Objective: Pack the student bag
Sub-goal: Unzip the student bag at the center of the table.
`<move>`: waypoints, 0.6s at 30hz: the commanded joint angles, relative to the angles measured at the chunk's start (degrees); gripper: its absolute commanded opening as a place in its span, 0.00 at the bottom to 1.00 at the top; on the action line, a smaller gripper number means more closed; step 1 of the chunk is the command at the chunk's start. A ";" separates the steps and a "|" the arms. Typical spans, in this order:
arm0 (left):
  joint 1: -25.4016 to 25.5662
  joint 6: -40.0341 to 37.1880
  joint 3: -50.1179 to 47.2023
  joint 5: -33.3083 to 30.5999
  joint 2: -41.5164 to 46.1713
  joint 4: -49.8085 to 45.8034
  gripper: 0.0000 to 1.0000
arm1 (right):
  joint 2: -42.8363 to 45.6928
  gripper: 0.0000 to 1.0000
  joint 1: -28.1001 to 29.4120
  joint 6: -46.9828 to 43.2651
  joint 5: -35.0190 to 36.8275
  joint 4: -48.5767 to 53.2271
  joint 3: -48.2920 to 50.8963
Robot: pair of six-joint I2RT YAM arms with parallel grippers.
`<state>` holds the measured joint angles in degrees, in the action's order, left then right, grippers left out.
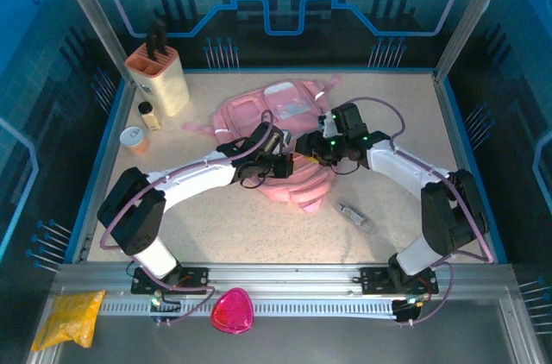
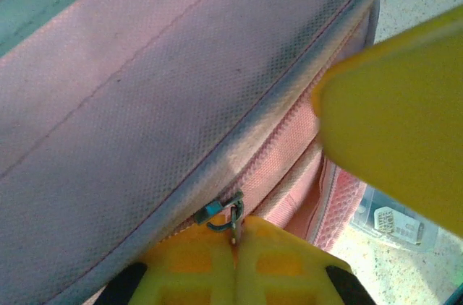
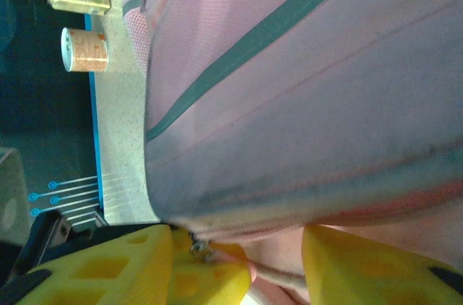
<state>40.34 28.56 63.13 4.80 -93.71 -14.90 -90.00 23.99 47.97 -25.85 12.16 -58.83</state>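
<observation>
Top external view: the student bag [image 1: 246, 118] lies flat in the middle of the surface [image 1: 216, 226], between the two arms. Its long axis runs roughly from the far side toward the arm bases, with the near end leaning slightly right. The translucent panel [image 1: 289, 109] faces up on the far half, and a pink strap [image 1: 330, 84] loops out at the far right corner.

The left tool [image 2: 235, 243] is closed. Its yellow fingers [image 2: 188, 265] meet on the metal zipper pull [image 2: 221, 211], at the bag's zipped edge. The right tool [image 3: 239, 269] comes in from the opposite side with its jaws apart, one on each side of that same edge. From the right wrist, the left tool's tips sit between them, and I cannot tell whether the right jaws press on anything.

At the far left stand a knife block [image 1: 159, 79], a small bottle [image 1: 148, 116] and a cup [image 1: 134, 138]. A small clear packet [image 1: 354, 216] lies right of the bag. On the near ledge are a yellow pouch [image 1: 69, 316] and a magenta pouch [image 1: 233, 310].
</observation>
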 commanded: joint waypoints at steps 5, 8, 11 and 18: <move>0.11 -7.15 3.58 0.50 1.18 -5.40 0.00 | -4.37 0.29 -1.66 0.66 3.11 -3.93 -1.10; -0.21 -8.53 3.44 -2.84 2.17 -8.47 0.00 | -5.42 0.14 -2.88 -1.58 3.70 -2.71 -2.02; -1.19 -9.33 1.70 -5.30 3.71 -10.13 0.00 | -5.30 0.02 -4.41 -2.11 3.56 -3.28 -1.60; -8.43 -8.36 -5.22 -4.75 8.43 -10.35 0.00 | -3.83 0.00 -8.24 -3.74 3.42 -2.69 -1.16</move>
<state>35.92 20.75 60.58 2.24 -88.38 -20.80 -93.78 19.75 46.22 -28.80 9.47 -59.57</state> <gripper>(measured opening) 0.052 0.039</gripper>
